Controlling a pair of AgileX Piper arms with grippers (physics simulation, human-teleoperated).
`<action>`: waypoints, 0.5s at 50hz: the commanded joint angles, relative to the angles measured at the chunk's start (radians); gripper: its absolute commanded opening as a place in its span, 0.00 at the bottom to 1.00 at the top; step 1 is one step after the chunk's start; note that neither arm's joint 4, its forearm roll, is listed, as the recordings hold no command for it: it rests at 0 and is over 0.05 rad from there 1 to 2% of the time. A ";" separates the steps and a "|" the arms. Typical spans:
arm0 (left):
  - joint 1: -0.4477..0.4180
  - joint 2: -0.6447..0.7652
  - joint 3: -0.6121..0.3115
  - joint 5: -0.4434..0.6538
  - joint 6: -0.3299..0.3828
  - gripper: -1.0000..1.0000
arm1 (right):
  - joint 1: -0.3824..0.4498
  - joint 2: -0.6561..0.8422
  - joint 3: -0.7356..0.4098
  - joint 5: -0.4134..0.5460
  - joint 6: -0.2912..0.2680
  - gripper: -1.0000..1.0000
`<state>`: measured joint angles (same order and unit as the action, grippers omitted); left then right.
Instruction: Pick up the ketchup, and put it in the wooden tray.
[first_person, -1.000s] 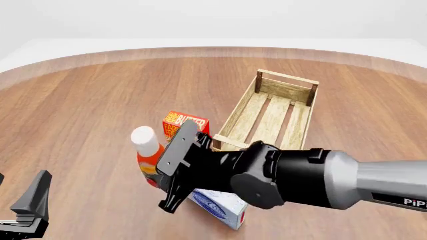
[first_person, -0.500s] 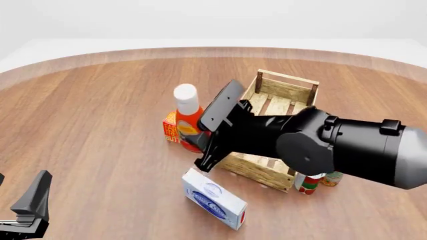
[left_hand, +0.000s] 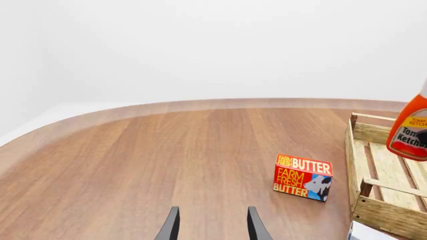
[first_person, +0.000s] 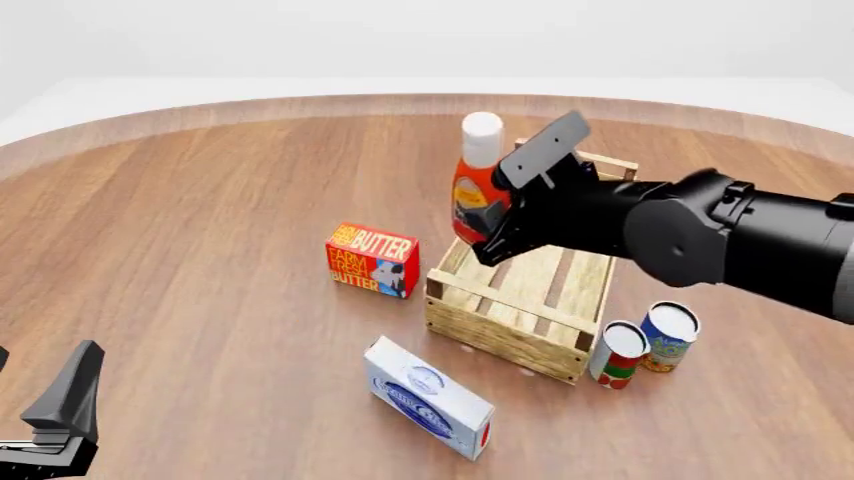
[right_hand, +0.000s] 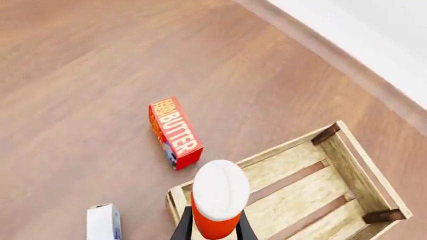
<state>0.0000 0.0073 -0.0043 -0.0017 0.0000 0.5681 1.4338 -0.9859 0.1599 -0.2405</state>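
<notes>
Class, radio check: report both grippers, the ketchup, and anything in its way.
Right gripper shut on ketchup, held in the air above wooden tray near its left rail. Left gripper open, idle. Tray interior looks bare; butter box stands outside.

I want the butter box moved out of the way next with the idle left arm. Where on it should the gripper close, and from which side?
Grip the butter box across its thin depth, pinching the printed front and the back face, coming down from above. It stands upright on a narrow edge, apart from the wooden tray, so its top edge is exposed. The left gripper, open, looks free to do this.
</notes>
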 joint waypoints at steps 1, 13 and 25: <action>0.000 0.000 0.000 0.000 0.000 1.00 | -0.093 0.080 -0.035 -0.026 0.044 0.00; 0.000 0.000 0.000 0.000 0.000 1.00 | -0.142 0.162 -0.081 -0.024 0.077 0.00; 0.000 0.000 0.000 0.000 0.000 1.00 | -0.208 0.204 -0.101 -0.028 0.132 0.00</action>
<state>0.0000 0.0073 -0.0043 -0.0017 0.0000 0.4115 1.5995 -1.0639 0.1378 -0.1586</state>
